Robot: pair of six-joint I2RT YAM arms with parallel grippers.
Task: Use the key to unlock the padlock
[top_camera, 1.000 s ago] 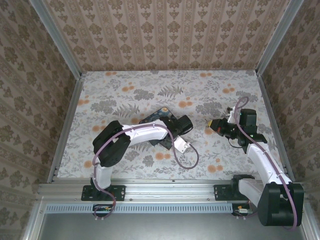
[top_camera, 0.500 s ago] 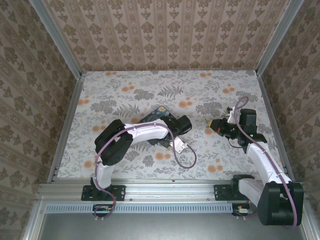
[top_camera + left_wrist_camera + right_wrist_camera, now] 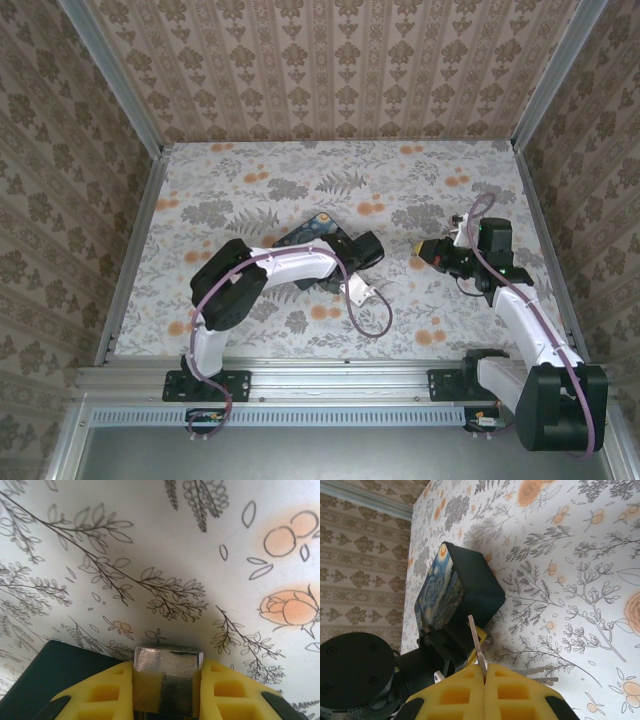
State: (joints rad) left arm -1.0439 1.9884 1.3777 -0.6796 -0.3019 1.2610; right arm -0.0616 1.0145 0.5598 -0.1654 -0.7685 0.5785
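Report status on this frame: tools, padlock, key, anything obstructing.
Left tool shut on padlock. Right tool shut on key, key not yet inserted. Dark blue tin close beside left tool.

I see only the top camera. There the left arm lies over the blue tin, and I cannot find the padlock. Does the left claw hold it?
Observer: Yes. In the left wrist view the left claw is shut on the padlock, clamping its metal body from both sides.
Operator: And where is the key?
Observer: The right claw pinches the key. It sticks out of the closed claw as a thin strip.
Operator: Is the tin inside the left claw too?
Observer: No. The tin lies beside that claw, at the lower left of the left wrist view, outside the grip.
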